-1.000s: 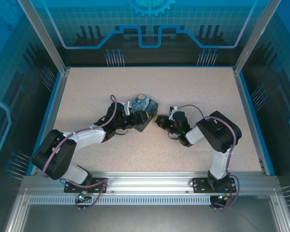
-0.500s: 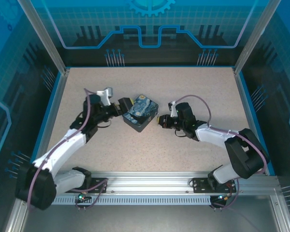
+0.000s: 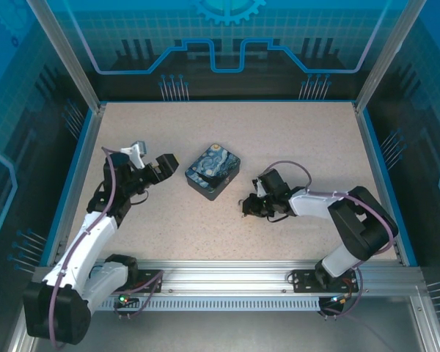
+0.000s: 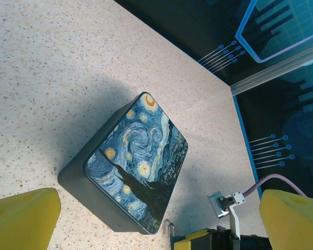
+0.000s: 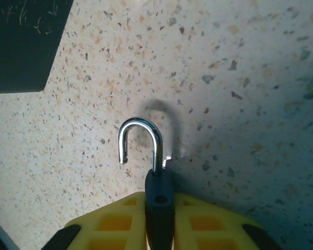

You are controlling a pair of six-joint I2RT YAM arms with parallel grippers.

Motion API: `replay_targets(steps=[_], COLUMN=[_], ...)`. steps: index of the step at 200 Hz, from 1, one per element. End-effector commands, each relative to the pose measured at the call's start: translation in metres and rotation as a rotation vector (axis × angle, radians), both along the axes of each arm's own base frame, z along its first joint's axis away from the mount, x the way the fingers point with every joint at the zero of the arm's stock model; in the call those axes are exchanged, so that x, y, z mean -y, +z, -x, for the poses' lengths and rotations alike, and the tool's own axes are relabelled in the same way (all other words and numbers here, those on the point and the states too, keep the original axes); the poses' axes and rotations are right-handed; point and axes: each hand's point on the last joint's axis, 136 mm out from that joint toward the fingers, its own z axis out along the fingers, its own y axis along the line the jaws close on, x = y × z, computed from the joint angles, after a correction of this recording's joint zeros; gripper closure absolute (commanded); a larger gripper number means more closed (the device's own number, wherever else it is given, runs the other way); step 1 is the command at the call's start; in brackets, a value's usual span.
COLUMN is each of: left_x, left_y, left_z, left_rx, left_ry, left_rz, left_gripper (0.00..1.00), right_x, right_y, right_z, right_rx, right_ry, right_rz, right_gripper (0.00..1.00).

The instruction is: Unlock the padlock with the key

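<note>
Top external view, starting at the left: what is different from a second ago?

The left gripper (image 3: 161,166) has let go and pulled back toward the left side of the table (image 3: 315,132). It now sits just left of the painted tin (image 3: 213,171) without touching it. In the left wrist view its yellow fingers (image 4: 23,216) stand wide apart with nothing between them.

And the tin in the middle?

It lies flat on the table near where it was, with no arm on it. A second ago both grippers crowded against it.

What about the right side?

The right gripper (image 3: 249,207) has drawn away from the tin toward the near edge, low over the table, and has brought the padlock (image 5: 157,200) along. In the right wrist view the dark lock body is pinched between the yellow fingers (image 5: 208,224). The silver shackle (image 5: 141,139) points forward, casting its shadow on the table.

Is the lock open?

It looks so. One leg of the shackle sits in the body and the other ends free in the air. I judge the unlocking done, with only setting the lock down left. Where the key is, I cannot tell.
</note>
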Motion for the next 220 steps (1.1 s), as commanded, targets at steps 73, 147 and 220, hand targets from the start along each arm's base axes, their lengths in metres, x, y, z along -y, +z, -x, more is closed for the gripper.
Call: replay_targets(steps=[73, 147, 220], left_x=[-0.044, -0.106, -0.119], left_y=[0.003, -0.033, -0.076], left_z=[-0.007, -0.009, -0.011], left_rx=[0.015, 0.115, 0.182], left_ry=[0.138, 0.361, 0.341], left_rz=[-0.045, -0.403, -0.631], left_gripper=[0.01, 0.01, 0.01], right_x=[0.079, 0.221, 0.224], right_y=[0.078, 0.113, 0.106], right_z=[-0.030, -0.074, -0.101], right_rx=[0.315, 0.605, 0.946], right_ry=[0.001, -0.308, -0.306], right_rz=[0.326, 0.668, 0.560], right_gripper=[0.35, 0.00, 0.00])
